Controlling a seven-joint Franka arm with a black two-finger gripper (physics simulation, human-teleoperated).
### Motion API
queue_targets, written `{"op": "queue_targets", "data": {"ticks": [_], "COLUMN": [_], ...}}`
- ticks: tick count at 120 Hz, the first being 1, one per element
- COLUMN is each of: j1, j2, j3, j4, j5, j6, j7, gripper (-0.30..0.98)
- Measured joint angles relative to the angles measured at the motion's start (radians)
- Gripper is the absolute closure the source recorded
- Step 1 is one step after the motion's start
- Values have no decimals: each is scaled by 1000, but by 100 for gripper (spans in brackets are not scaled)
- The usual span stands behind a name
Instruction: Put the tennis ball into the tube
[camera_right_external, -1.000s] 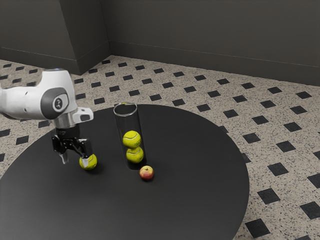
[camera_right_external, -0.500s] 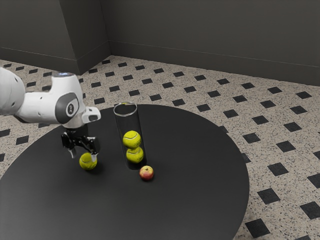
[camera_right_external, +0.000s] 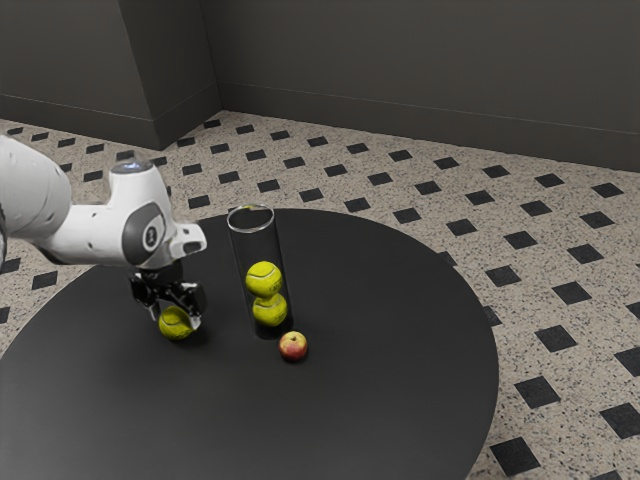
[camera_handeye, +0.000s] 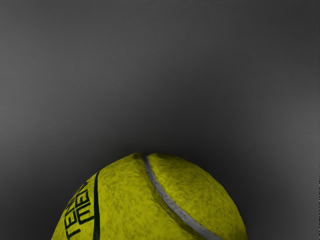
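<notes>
Table (camera_right_external: 390, 400) first, round and black, with the white arm (camera_right_external: 90, 232) leaning in from the exterior view's left and the clear tube (camera_right_external: 257, 250) standing upright, two balls (camera_right_external: 264, 279) stacked inside! Down comes the look at the black gripper (camera_right_external: 175, 320), spread open, its fingers (camera_right_external: 196, 322) astride the loose tennis ball (camera_right_external: 174, 326) on the tabletop, outside the tube, and smallest of all, a red-yellow apple (camera_right_external: 293, 347) near the tube's foot

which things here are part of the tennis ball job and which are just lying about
Part of the job:
- loose tennis ball
- clear tube
- two balls inside it
- hand

Just lying about:
- apple
</notes>
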Motion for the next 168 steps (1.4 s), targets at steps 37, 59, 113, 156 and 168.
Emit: {"op": "queue_targets", "data": {"ticks": [37,59,113,156,168], "j1": [4,4,-6,-1,-17], "j2": [13,12,-168,-224,-223], "j3": [-4,-2,8,-49,-88], "j4": [-12,-16,-11,282,363], "j5": [-23,-26,47,174,191], "j6": [16,18,-62,-315,-358], "j7": [12,17,-3,-33,-38], "gripper": [2,13,51,86,75]}}
